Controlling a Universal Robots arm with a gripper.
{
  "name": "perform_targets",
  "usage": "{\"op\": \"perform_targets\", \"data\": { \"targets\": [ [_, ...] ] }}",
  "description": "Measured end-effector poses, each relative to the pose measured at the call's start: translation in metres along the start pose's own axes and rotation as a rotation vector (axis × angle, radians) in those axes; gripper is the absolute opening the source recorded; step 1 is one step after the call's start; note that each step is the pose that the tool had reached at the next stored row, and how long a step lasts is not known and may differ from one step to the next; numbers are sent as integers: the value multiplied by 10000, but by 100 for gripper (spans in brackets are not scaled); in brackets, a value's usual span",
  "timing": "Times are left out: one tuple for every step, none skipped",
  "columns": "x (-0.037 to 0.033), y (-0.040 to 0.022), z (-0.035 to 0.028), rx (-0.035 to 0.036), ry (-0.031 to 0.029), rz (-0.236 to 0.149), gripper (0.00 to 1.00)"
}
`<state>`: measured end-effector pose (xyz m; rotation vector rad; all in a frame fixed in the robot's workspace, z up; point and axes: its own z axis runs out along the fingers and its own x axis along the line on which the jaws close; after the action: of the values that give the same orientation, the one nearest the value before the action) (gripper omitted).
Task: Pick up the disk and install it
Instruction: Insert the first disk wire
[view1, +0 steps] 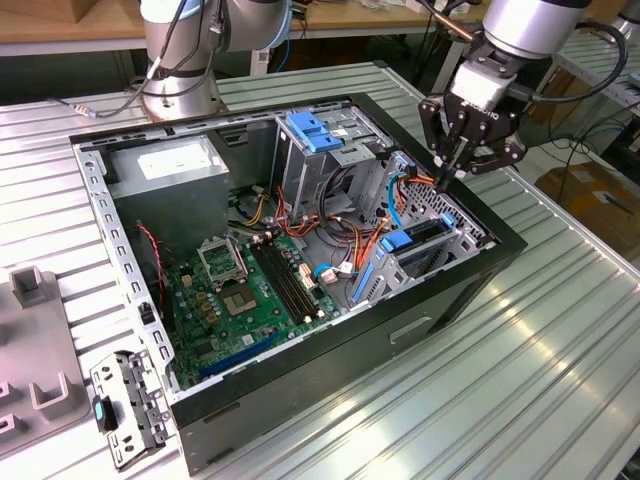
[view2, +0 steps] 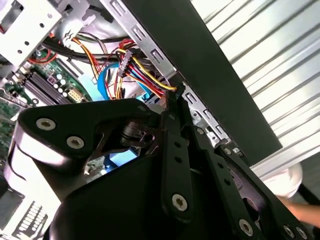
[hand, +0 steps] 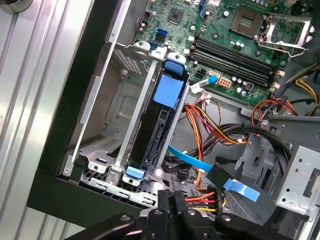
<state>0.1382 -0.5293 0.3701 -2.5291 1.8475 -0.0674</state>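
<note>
A ribbed metal tabletop carries an opened PC case lying on its side, with a workshop bench and cables seen behind it. The claw is held just above the case's corner at the exterior view's right, over a bundle of red, yellow and orange power wires, and its fingers are seen nearly together, most likely with some of the wires gripped between them. The disk is already seated on edge in the metal drive cage at that same corner, its blue carrier tabs showing at both ends; it sits just below and beside the claw, not touched by it. A flat blue data cable is draped between the disk and the wire bundle. The green motherboard is laid out further inside the case, well apart from the claw.
</note>
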Motion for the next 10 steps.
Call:
{"op": "perform_targets", "data": {
  "targets": [
    [0,0,2,-4,4,119,16],
    [0,0,3,-7,7,225,16],
    [0,1,4,-9,9,299,16],
    [-3,7,6,-9,8,337,16],
    [-5,18,6,-11,10,368,16],
    [-6,18,4,-11,12,371,16],
    [-6,19,4,-11,12,373,16],
    [-6,19,4,-11,12,373,16],
    [-6,19,4,-11,12,374,16],
    [-6,19,5,-11,12,374,16]
  ]
}}
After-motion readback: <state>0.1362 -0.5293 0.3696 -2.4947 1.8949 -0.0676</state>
